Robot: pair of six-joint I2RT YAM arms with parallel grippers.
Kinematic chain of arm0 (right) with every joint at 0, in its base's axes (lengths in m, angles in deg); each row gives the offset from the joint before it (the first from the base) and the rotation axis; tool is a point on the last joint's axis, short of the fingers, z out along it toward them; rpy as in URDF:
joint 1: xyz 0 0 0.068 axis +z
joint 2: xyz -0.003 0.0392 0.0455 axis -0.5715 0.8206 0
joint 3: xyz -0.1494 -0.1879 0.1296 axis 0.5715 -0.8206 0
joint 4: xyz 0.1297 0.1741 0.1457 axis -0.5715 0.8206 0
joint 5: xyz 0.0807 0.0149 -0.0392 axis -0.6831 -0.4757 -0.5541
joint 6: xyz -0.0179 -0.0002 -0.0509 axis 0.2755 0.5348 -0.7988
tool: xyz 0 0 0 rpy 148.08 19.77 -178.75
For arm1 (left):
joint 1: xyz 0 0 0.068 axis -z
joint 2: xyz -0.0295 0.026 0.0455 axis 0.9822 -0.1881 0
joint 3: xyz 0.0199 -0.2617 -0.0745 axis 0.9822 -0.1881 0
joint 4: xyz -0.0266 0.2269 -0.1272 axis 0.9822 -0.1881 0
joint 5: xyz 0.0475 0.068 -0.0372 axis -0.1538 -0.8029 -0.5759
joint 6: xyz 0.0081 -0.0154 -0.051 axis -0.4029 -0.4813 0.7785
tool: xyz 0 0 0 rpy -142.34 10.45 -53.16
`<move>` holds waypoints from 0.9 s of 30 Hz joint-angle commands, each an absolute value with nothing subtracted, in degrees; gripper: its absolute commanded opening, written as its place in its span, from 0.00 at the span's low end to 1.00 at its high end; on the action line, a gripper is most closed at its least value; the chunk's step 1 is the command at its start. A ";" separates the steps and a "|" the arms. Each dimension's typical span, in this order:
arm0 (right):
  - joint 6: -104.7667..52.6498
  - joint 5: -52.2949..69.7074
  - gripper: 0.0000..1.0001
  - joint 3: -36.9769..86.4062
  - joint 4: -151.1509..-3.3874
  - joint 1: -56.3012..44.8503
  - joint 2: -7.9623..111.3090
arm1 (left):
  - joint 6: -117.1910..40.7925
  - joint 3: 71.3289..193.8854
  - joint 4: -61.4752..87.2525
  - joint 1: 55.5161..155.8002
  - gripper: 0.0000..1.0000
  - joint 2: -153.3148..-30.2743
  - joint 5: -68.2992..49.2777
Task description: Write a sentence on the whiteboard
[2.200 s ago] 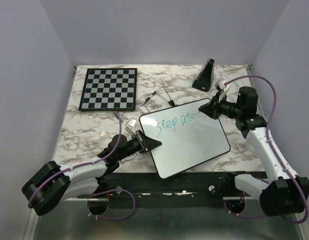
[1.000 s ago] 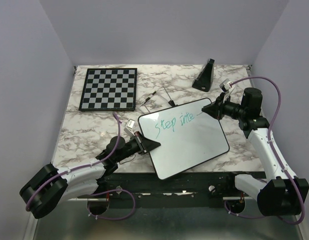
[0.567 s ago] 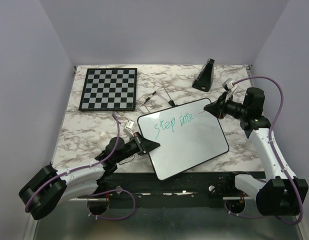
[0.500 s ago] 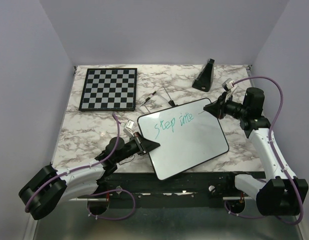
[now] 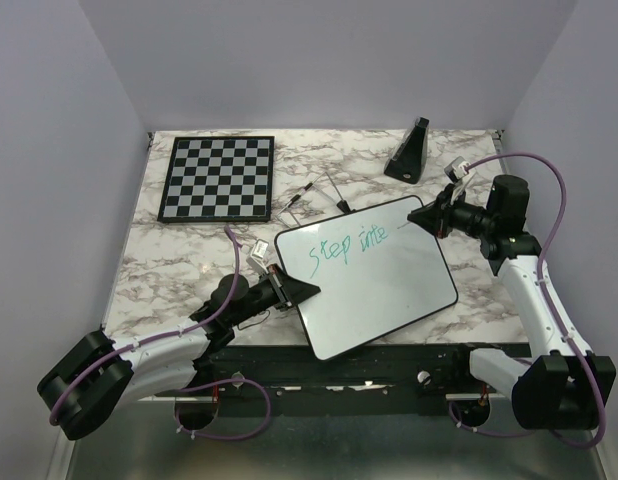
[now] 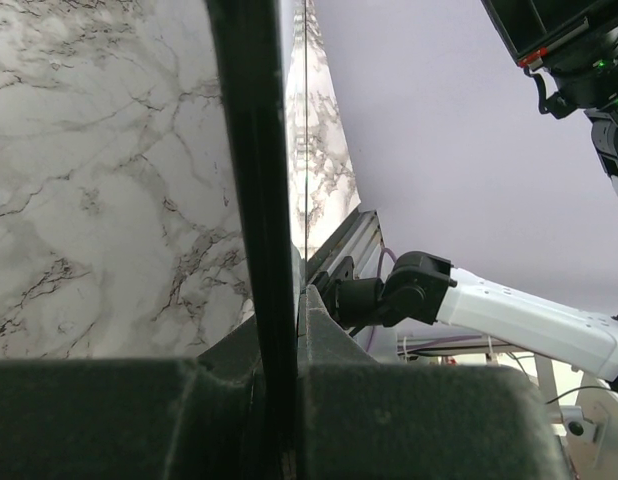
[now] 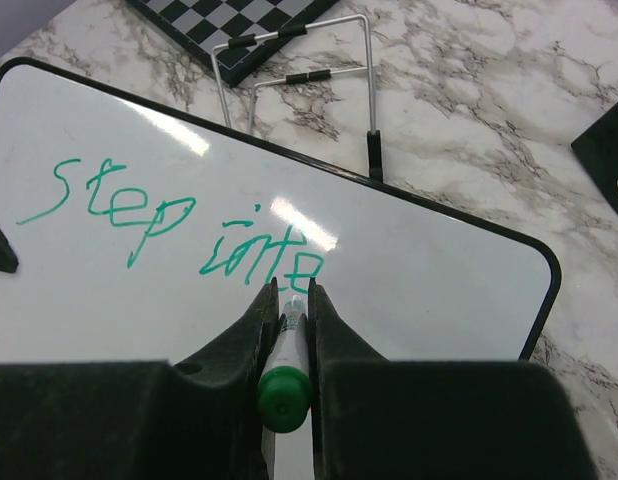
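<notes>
You had the rectangular glossy whiteboard with a thin black rim lying askew at the near middle of the marble-patterned worktop, one corner turned toward the right arm. Your left claw was pinching the board's near-left edge. In the left wrist view the black rim ran straight between the pressed-in fingers, so that arm was steadying the board rather than writing. Your right claw was clamped on a white marker with a green end, nose down over the far-right part of the board. The teal-green handwritten words read "Step inte" in one line along the far edge. The marker sat right at the last letter of "inte". I could not tell whether the tip was touching the surface, since the fingers hid it.

I judged you were midway through the writing step — one word down and the sentence not yet complete. The line still had room before the right rim. The next move therefore called for carrying the writing on toward the right along the same line. The left claw needed a firm pinch meanwhile, because a sliding board would smear or skew the strokes. The black-and-white chequered chessboard at the far left lay well apart from that path.
</notes>
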State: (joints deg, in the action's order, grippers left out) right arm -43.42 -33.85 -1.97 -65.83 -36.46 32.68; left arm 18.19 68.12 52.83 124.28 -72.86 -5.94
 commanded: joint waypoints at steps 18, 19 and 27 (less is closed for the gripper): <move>-44.21 -35.86 0.01 -2.93 -66.88 -36.87 33.35 | 13.68 66.85 57.81 124.86 0.00 -72.55 -7.58; -44.21 -35.77 0.01 -3.02 -66.79 -36.87 33.17 | 13.68 66.85 57.89 124.86 0.00 -72.72 -7.58; -44.65 -35.95 0.01 -3.19 -66.79 -36.87 33.35 | 13.06 66.33 58.95 125.04 0.00 -72.90 -7.58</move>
State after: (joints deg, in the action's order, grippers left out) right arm -43.46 -34.35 -2.25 -65.83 -36.46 33.11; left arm 17.46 67.16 54.71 124.61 -72.97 -6.09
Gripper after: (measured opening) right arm 0.192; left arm 0.102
